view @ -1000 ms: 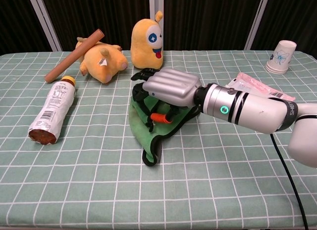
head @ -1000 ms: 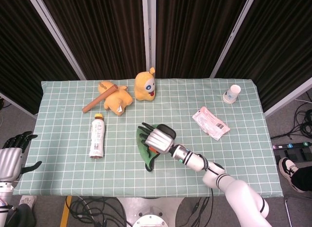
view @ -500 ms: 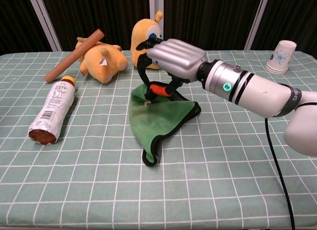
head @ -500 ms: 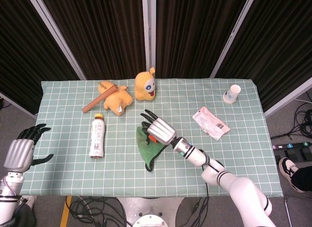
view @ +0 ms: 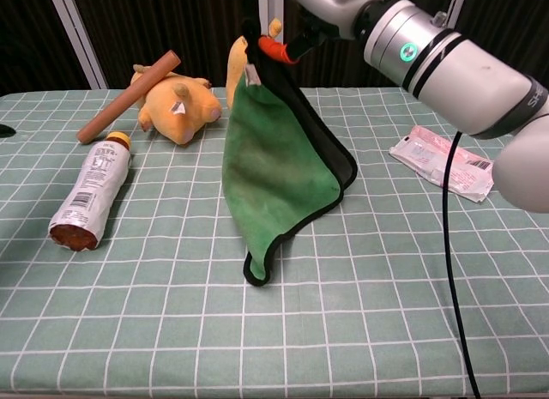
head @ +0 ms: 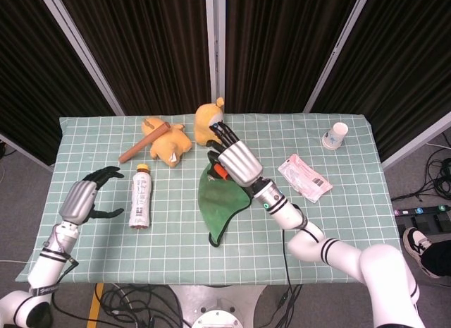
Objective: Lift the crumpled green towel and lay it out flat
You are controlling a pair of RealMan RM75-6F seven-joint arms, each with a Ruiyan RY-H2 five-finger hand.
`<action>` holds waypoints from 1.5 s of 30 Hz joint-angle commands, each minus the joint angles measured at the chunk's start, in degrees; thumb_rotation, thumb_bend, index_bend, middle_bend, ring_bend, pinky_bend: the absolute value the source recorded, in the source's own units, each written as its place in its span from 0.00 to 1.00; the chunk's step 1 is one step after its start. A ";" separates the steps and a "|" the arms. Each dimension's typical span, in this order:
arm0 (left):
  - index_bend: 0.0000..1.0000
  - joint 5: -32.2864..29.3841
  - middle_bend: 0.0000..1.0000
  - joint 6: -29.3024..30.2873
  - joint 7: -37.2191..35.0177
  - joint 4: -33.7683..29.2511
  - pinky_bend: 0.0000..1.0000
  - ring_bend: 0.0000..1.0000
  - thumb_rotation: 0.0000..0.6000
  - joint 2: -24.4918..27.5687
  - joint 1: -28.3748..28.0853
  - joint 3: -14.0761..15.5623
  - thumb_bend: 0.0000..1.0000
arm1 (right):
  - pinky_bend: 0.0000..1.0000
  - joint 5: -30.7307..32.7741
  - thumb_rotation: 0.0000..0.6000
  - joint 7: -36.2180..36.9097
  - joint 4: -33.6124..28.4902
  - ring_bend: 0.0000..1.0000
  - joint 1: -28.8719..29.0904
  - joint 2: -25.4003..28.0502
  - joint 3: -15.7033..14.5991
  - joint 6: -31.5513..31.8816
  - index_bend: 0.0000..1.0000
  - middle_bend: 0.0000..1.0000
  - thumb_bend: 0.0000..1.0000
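My right hand (head: 236, 159) pinches the top edge of the green towel (head: 222, 201) and holds it up above the middle of the table. In the chest view the towel (view: 274, 159) hangs in a long drape with a black hem. Its lower tip still touches the checked tablecloth (view: 386, 313). Only the lower part of the right hand (view: 313, 4) shows at the top edge there. My left hand (head: 84, 197) hovers over the table's left side with its fingers spread and nothing in them, just left of the bottle.
A drink bottle (head: 141, 197) lies left of the towel. Behind it are an orange plush (head: 168, 141) with a brown stick (head: 141, 144) and a yellow plush (head: 208, 123). A pink packet (head: 304, 177) and a paper cup (head: 337, 135) lie to the right.
The right hand has risen, pulling the towel from a low heap into a hanging drape. The left hand has moved from off the table's left edge to beside the bottle.
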 commanded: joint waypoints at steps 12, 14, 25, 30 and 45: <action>0.37 1.58 0.32 -0.36 -2.26 1.24 0.29 0.25 1.00 -2.89 -2.71 0.82 0.06 | 0.02 5.52 1.00 -12.48 -21.98 0.01 -6.37 15.66 4.32 3.45 0.77 0.28 0.41; 0.38 1.27 0.32 -0.87 -2.90 1.26 0.29 0.25 1.00 -3.29 -2.95 1.13 0.06 | 0.02 5.30 1.00 -12.55 -23.58 0.01 -6.01 16.00 4.09 2.63 0.77 0.28 0.42; 0.39 -5.37 0.32 -7.76 -5.63 1.67 0.29 0.25 1.00 -6.96 -5.20 1.07 0.04 | 0.01 9.92 1.00 -19.24 -21.58 0.00 0.48 7.26 5.68 -4.10 0.76 0.25 0.41; 0.38 -10.82 0.30 -11.47 -2.38 3.19 0.29 0.25 1.00 -9.65 -6.91 -0.16 0.00 | 0.00 13.53 1.00 -21.27 -17.82 0.00 3.49 2.95 8.21 -5.55 0.75 0.25 0.41; 0.35 -20.58 0.28 -15.83 6.13 7.34 0.29 0.25 1.00 -17.54 -11.21 -3.53 0.00 | 0.00 18.71 1.00 -20.92 -12.56 0.00 8.11 -1.65 12.18 -6.78 0.75 0.24 0.42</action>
